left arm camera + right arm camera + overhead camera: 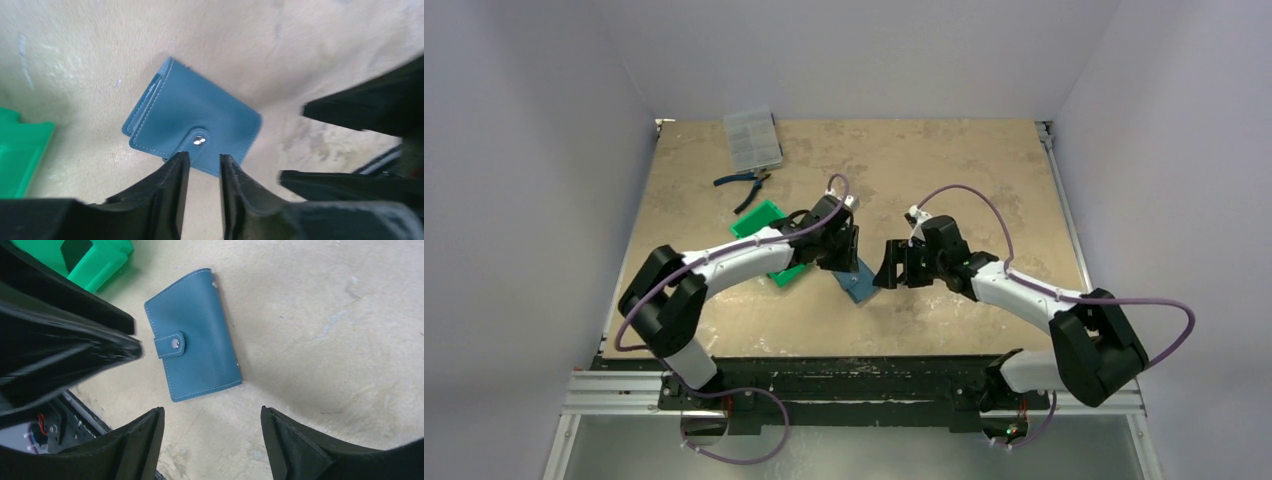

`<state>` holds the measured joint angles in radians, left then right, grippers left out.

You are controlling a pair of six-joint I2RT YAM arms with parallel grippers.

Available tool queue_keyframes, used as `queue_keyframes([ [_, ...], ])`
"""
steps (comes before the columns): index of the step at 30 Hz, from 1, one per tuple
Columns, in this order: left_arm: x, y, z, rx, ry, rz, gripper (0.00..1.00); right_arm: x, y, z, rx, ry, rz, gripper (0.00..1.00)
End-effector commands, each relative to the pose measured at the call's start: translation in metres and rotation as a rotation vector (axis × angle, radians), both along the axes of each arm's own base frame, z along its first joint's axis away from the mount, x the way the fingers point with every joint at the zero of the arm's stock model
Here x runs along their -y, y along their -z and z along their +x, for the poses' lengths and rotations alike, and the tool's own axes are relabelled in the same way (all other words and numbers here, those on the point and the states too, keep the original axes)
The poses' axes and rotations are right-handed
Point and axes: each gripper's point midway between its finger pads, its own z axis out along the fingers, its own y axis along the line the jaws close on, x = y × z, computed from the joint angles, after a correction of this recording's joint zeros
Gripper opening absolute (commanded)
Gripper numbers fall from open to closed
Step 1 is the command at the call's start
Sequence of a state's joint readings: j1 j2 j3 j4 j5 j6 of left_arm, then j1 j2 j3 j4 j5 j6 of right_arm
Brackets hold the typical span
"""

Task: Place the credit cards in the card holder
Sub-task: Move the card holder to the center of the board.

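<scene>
I count one teal-blue card holder [192, 335], one green plastic tray [759, 222], one clear compartment box [752, 137] and one pair of blue-handled pliers [744, 180] on my one table [944, 170]. My pincers number two: left pincer [205, 160], right pincer [212, 415].

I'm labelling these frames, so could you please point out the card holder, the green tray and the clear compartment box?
card holder [200, 340], right wrist view, middle of its closed cover.
green tray [759, 218], top view, its exposed far end.
clear compartment box [752, 138], top view, centre of its lid.
</scene>
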<state>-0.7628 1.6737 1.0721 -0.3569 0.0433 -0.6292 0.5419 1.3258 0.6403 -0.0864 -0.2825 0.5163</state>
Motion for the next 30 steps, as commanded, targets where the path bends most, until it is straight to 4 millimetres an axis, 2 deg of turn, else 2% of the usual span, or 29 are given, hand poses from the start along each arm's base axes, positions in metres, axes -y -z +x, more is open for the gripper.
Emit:
queue_keyframes([
  [1, 0.001, -0.091, 0.016, 0.178, 0.033, -0.092, 0.36, -0.021, -0.017, 0.013, 0.090, -0.142, 0.041, 0.79],
  [3, -0.010, -0.107, 0.015, 0.207, 0.023, -0.082, 0.39, -0.016, -0.005, 0.021, 0.086, -0.161, -0.038, 0.80],
  [6, -0.032, -0.130, 0.008, 0.263, -0.009, -0.075, 0.42, -0.023, -0.002, 0.029, 0.132, -0.168, -0.100, 0.81],
  [9, -0.055, -0.146, -0.003, 0.309, -0.049, -0.081, 0.45, -0.036, -0.002, 0.030, 0.228, -0.172, -0.231, 0.86],
  [11, -0.071, -0.155, -0.010, 0.338, -0.080, -0.082, 0.47, -0.043, 0.003, 0.031, 0.254, -0.178, -0.284, 0.98],
  [14, -0.091, -0.166, -0.020, 0.370, -0.116, -0.080, 0.49, -0.053, 0.011, 0.032, 0.271, -0.211, -0.332, 0.99],
  [18, -0.105, -0.176, -0.031, 0.396, -0.135, -0.091, 0.50, -0.071, 0.019, 0.026, 0.274, -0.273, -0.368, 0.99],
  [23, -0.111, -0.179, -0.038, 0.410, -0.143, -0.109, 0.50, -0.078, 0.038, 0.026, 0.308, -0.272, -0.545, 0.99],
  [27, -0.112, -0.178, -0.041, 0.412, -0.137, -0.115, 0.50, -0.065, 0.048, 0.032, 0.286, -0.185, -0.670, 0.99],
  [30, -0.113, -0.178, -0.042, 0.416, -0.133, -0.114, 0.50, -0.040, 0.045, 0.050, 0.299, -0.035, -0.784, 0.99],
])
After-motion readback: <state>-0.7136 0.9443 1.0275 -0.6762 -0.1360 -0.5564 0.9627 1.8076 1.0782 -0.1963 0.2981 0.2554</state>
